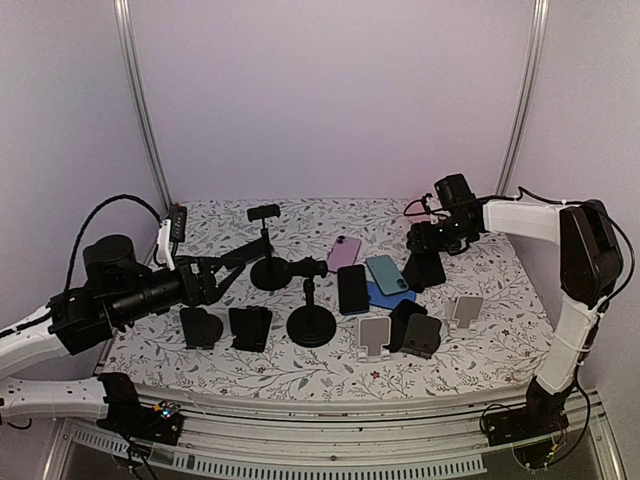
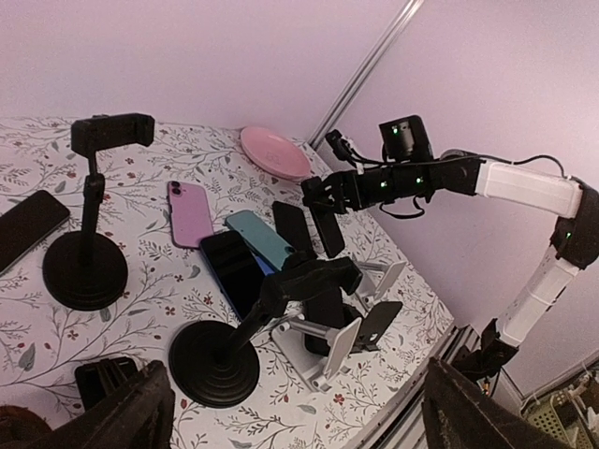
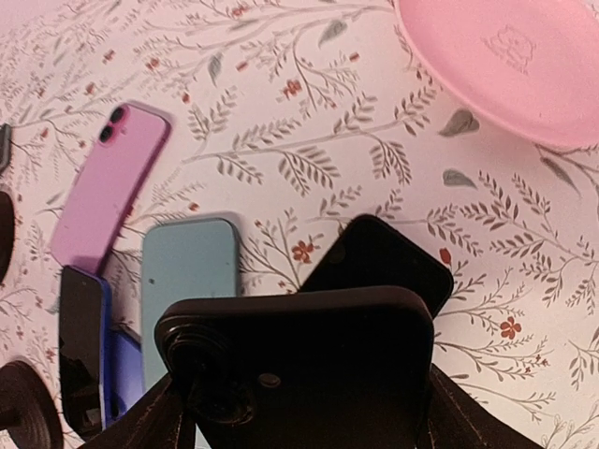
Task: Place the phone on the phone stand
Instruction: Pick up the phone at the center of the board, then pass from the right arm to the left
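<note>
Right end effector (image 1: 438, 242) is clamped on the black phone (image 3: 299, 365), held clear of the desk (image 1: 505, 352) — its lower edge should be seated against the lip of 1 white stand (image 1: 467, 308); left end effector (image 2: 295, 412) is spread apart.

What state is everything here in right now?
left pincer: open, empty
right pincer: shut on black phone
black phone: held above the table
pink phone: lying face down
teal phone: lying face down
tall stand: upright, clamp empty
pink plate: empty
</note>
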Robot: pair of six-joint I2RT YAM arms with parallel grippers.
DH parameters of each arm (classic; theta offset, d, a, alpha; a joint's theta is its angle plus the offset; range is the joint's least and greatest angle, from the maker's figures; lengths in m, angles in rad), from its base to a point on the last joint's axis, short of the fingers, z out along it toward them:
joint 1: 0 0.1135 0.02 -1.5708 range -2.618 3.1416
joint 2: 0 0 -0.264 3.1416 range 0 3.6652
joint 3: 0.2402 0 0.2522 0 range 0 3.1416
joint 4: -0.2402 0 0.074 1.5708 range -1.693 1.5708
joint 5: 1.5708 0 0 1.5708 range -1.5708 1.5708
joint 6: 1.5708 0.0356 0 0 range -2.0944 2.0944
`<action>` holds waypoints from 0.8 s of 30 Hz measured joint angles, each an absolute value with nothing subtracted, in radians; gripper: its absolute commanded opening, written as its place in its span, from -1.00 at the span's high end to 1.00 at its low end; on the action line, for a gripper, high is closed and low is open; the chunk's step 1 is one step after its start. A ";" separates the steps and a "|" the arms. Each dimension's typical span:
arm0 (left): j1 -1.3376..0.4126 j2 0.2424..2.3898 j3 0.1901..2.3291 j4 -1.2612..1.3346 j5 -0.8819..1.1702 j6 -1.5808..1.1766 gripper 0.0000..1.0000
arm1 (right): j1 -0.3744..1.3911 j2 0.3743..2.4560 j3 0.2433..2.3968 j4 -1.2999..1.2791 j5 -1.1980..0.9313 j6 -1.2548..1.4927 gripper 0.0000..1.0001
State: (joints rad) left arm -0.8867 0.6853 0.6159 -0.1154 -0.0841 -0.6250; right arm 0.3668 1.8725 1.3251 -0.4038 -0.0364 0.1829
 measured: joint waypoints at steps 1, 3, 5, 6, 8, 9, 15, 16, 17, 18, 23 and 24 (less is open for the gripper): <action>-0.891 0.694 0.616 -0.101 -0.084 -0.624 -0.82 | 0.370 1.860 1.338 -0.405 -0.040 0.187 0.04; -0.902 0.719 0.621 -0.085 -0.084 -0.618 -0.79 | 0.378 1.838 1.362 -0.405 -0.048 0.195 0.05; -0.914 0.754 0.636 -0.076 -0.086 -0.609 -0.76 | 0.385 1.818 1.386 -0.408 -0.059 0.202 0.05; -0.920 0.774 0.649 -0.072 -0.089 -0.602 -0.75 | 0.387 1.810 1.398 -0.411 -0.064 0.206 0.05; -0.933 0.815 0.684 -0.068 -0.095 -0.585 -0.73 | 0.396 1.794 1.429 -0.420 -0.068 0.216 0.05; -0.941 0.841 0.709 -0.063 -0.101 -0.572 -0.71 | 0.402 1.787 1.444 -0.425 -0.072 0.222 0.05; -0.964 0.963 0.850 -0.033 -0.127 -0.487 -0.60 | 0.461 1.744 1.555 -0.472 -0.094 0.257 0.05; -0.965 0.985 0.871 -0.021 -0.131 -0.474 -0.58 | 0.476 1.736 1.576 -0.477 -0.098 0.265 0.05; -0.966 1.007 0.889 -0.012 -0.138 -0.460 -0.55 | 0.494 1.727 1.596 -0.479 -0.103 0.273 0.05; -0.966 1.025 0.904 -0.006 -0.141 -0.450 -0.53 | 0.508 1.720 1.610 -0.479 -0.108 0.279 0.05; -0.967 1.157 0.995 0.020 -0.153 -0.408 -0.39 | 0.602 1.676 1.669 -0.475 -0.124 0.332 0.06; -0.968 1.185 1.013 0.025 -0.154 -0.403 -0.38 | 0.620 1.670 1.677 -0.473 -0.126 0.344 0.06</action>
